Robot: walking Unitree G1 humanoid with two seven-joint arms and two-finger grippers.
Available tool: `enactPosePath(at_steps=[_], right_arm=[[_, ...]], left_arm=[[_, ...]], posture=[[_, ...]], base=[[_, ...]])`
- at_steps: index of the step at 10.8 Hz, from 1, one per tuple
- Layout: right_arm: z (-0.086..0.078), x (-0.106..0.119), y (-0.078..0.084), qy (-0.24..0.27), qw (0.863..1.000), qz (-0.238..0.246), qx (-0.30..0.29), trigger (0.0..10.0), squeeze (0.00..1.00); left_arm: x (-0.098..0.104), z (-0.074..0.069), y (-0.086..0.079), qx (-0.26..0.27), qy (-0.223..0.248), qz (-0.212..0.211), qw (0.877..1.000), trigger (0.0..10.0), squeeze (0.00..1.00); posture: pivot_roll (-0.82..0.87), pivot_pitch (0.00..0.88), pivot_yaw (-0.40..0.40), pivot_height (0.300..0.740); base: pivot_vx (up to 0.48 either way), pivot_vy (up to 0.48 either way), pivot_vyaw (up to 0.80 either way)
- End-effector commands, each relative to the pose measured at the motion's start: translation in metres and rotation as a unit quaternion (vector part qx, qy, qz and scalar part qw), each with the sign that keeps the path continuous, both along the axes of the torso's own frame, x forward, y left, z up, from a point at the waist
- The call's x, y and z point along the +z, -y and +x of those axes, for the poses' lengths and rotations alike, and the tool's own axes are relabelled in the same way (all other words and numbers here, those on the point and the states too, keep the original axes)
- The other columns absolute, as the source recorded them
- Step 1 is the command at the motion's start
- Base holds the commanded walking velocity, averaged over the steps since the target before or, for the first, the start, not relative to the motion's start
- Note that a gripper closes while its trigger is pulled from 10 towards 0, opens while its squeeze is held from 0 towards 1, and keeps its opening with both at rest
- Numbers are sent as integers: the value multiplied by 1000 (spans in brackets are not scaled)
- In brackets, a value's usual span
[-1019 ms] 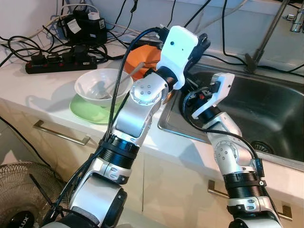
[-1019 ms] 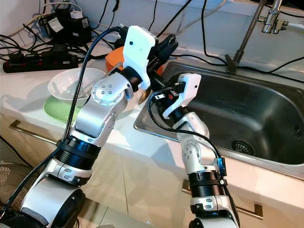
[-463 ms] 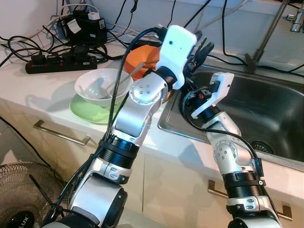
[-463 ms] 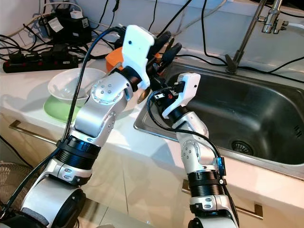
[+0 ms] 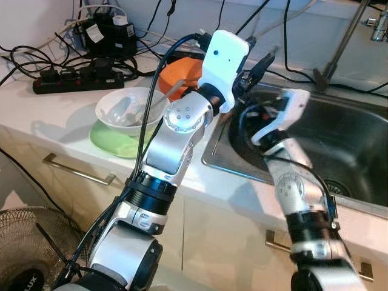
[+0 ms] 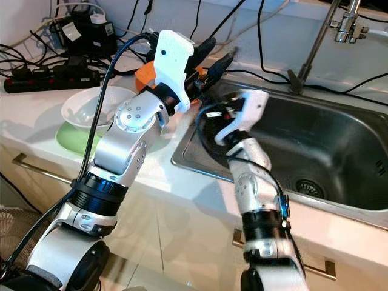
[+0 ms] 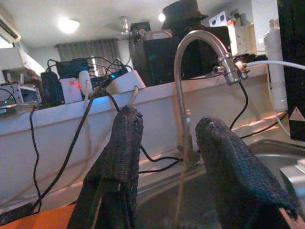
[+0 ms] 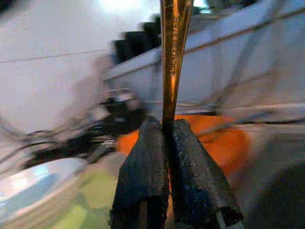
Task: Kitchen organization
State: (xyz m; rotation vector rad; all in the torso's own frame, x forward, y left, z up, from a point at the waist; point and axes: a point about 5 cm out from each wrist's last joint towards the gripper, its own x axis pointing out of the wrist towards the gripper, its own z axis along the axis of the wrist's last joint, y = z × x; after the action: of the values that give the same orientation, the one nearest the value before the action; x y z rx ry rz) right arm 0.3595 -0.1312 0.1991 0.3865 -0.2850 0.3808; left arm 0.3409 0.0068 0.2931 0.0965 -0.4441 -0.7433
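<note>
A white kitchen table [image 5: 36, 109] and its stainless sink [image 5: 351, 139] frame the scene, with a tall faucet [image 7: 200, 52] rising behind the basin and a tangle of cables and a power strip [image 5: 76, 79] along the back wall. On the table, left of the sink, a white bowl [image 5: 124, 109] sits on a green plate [image 5: 112, 142], with an orange dish [image 5: 182, 73] just behind it near the basin's corner.

The left claw [image 7: 167, 162] is raised over the sink's near-left corner, its two black fingers [image 7: 119, 157] spread apart and holding nothing, pointed toward the faucet. The right claw [image 8: 169, 157], reaching up from the sink's front edge and blurred in the head views, has its fingers pressed together on the thin metallic handle of a utensil [image 8: 174, 52], which stands upright out of the grip. Its working end cannot be seen, so whether it is a spoon or something else cannot be told. The wrist camera looks past it toward the orange dish and the bowl.

The step in hand appears to be carrying the gripped utensil to where it belongs. The next move probably calls for a steady swing toward the dishes or the basin, clearing the left arm close alongside, before the fingers let go.
</note>
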Motion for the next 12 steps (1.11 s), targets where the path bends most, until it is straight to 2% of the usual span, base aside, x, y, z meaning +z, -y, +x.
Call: enactPosePath(at_steps=[1,3,4,5,8,9,12], right_arm=[[5,5,12,5,999,0,-42,0,0],[11,1,32,-12,994,-12,-110,0,0],[14,-4,45,-30,987,-25,-159,9176,0],[15,-9,55,-39,979,-47,-194,10000,0],[15,-24,71,-65,967,-76,-235,10000,0],[15,-32,76,-78,963,-83,-243,10000,0],[16,-50,76,-109,959,-111,-237,10000,0]], left_arm=[[3,-2,-1,-6,2,-3,1000,10000,0],[-2,-2,-6,-3,-8,-5,1000,10000,0],[-9,-2,-11,1,-20,-6,1000,10000,0],[-18,-2,-18,8,-37,-9,999,10000,0],[-54,-4,-34,25,-91,12,995,10000,0],[-72,-9,-38,24,-123,24,992,10000,0],[-115,-22,-43,13,-202,60,977,10000,0]], posture=[[183,0,-19,717],[182,0,-17,717],[186,0,-17,717],[187,0,-15,717],[185,0,-14,717],[187,0,-14,717],[194,0,-19,717]], base=[[0,0,0],[0,0,0],[0,0,0],[0,0,0],[0,0,0],[0,0,0],[0,0,0]])
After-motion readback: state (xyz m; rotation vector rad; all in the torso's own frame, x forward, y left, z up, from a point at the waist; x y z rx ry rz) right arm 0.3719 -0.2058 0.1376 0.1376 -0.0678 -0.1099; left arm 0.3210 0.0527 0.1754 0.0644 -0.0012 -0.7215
